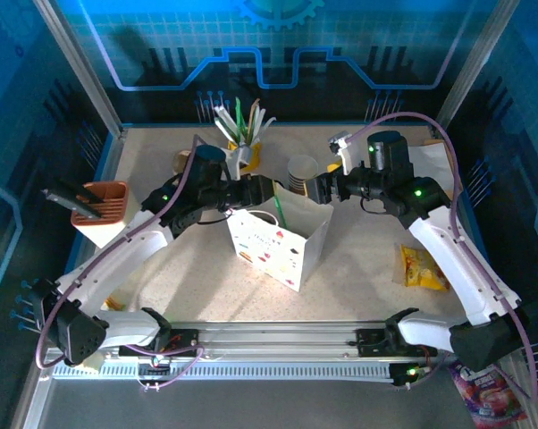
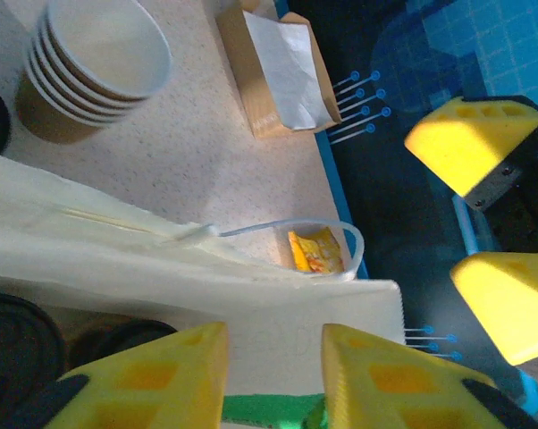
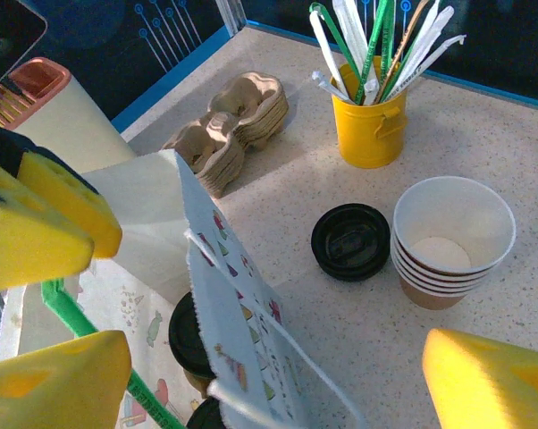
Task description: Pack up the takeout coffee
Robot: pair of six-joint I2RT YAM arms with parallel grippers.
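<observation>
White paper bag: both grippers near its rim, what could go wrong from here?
The left gripper is letting go of the green straw over the opening of the white paper bag; unsupported, the bag could sag or tip with the two lidded cups inside. The open right gripper hovers just off the bag beside the white handle; pulling back might snag it.

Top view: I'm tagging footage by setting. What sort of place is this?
Probably a mock café takeout counter in a robot cell: white paper bag, yellow cup of utensils, stacked paper cups.
</observation>
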